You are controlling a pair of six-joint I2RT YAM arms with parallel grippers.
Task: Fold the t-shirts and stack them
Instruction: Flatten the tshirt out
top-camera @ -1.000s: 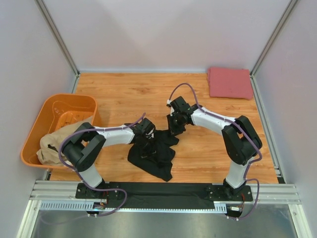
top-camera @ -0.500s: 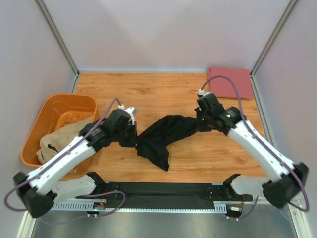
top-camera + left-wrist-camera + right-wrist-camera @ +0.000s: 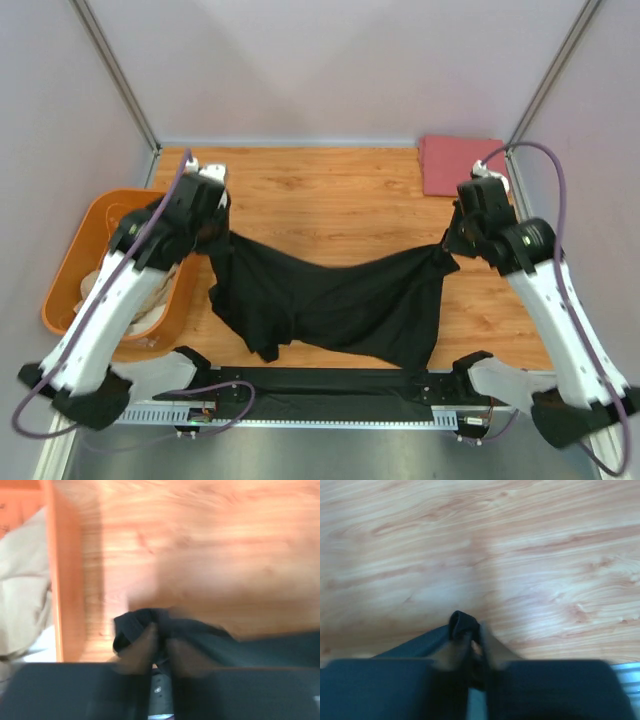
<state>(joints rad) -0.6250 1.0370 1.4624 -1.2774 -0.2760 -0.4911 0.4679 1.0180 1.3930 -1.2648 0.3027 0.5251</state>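
black soft cloth t-shirt [image 3: 330, 300] hung spread above wooden desk [image 3: 330, 195] middle, lower edge lost against black rail [image 3: 300, 381] | left hand [image 3: 207, 232] and right hand [image 3: 450, 243] each clamped on a top corner, wrist views blurred | half a second ago hands were closer, shirt bunched

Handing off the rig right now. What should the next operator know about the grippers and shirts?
The left gripper is shut on one end of the black t-shirt, beside the orange tub. The right gripper is shut on the other end. The shirt is stretched between them, unfolded.
The pinkish-red t-shirt lies folded at the far right corner.
The tan t-shirt sits crumpled in the tub.
Left to do: lay the black one flat, fold and stack it, then do the tan one.
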